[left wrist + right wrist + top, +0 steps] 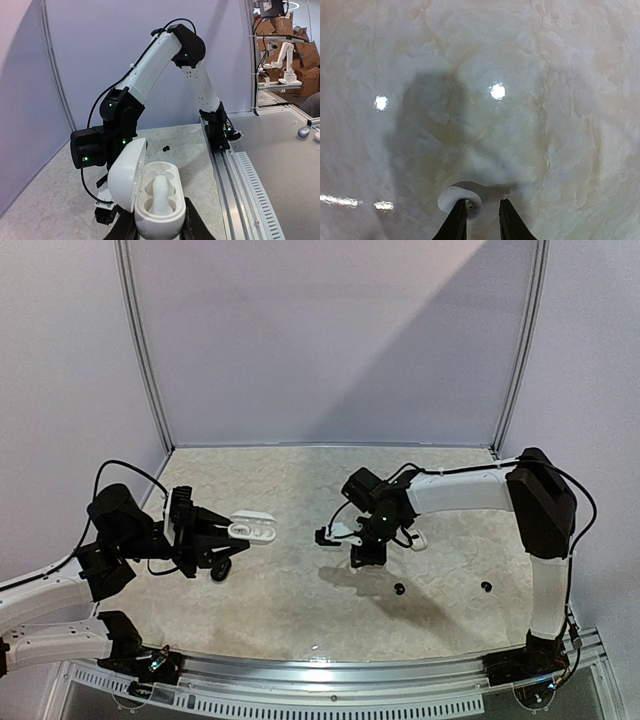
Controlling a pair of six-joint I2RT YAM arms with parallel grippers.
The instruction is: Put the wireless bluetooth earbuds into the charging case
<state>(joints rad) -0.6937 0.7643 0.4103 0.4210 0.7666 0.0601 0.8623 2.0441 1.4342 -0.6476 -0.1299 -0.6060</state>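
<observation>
Picking white earbud [451,198] | left gripper [157,227] clamps open charging case [157,195] | right gripper [481,204]: narrow gap, hold unclear | next I confirm pinch, carry toward 9 o'clock

Raised left end effector [157,226] clamped; right end effector [481,212] points down, narrowly parted.

Case [252,529] in left hand [232,536]; two earbuds [398,588] on table [300,610] before right hand [366,558].
</observation>
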